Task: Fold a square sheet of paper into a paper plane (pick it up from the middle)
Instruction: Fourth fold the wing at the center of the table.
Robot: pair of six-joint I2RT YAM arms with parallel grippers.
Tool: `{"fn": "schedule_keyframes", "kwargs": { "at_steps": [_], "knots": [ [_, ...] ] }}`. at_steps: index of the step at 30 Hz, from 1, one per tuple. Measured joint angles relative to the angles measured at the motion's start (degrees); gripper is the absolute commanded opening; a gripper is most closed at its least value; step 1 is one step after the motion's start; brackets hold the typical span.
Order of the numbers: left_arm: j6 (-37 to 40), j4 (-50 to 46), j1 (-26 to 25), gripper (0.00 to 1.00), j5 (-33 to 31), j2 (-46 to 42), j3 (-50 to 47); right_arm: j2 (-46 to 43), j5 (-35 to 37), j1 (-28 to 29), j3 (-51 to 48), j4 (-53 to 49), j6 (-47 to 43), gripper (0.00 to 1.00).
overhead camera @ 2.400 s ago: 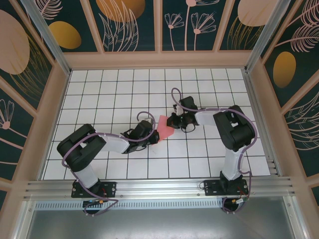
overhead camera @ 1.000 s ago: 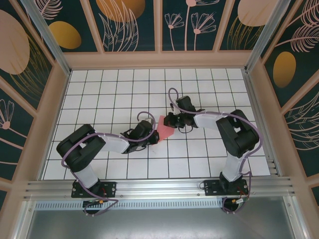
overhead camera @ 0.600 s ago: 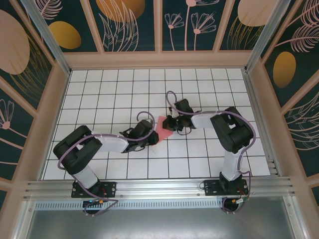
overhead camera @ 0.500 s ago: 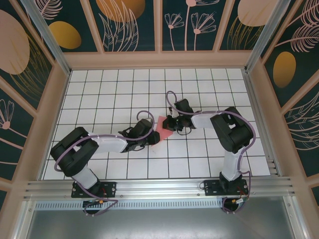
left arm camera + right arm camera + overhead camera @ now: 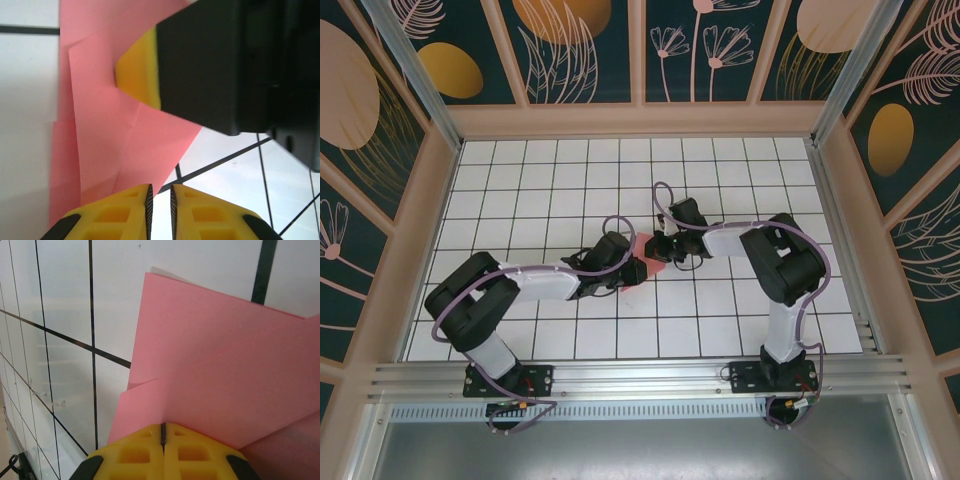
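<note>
The partly folded square sheet of paper [image 5: 100,130] lies on the tiled surface [image 5: 50,285] at the centre of the overhead view. It is now largely covered by both hands, the left one's fingertips barely apart and holding nothing. The right hand [image 5: 162,432] stays closed, its tip pressing the paper. The left hand probably means to flatten a crease next.

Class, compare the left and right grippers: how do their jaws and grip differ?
The left gripper has jaws a slit apart; the right gripper has them pressed shut. The right gripper presses on the folded pink paper; the left gripper sits at its edge. Both have yellow fingers.
</note>
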Motion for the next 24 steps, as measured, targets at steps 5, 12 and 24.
{"fn": "schedule_keyframes", "kwargs": {
  "at_steps": [5,12,24],
  "knots": [
    [0.0,-0.4,0.0,0.18,-0.3,0.8,0.0,0.2,0.0,0.0,0.2,0.0,0.0,0.04],
    [-0.1,-1.2,0.1,0.16,-1.9,0.9,-1.0,0.6,-0.2,0.0,0.6,0.0,0.0,0.04],
    [-0.7,-1.4,0.1,0.13,-4.4,0.9,-2.3,1.0,-0.4,0.0,1.1,0.0,0.0,0.04]
  ]
}}
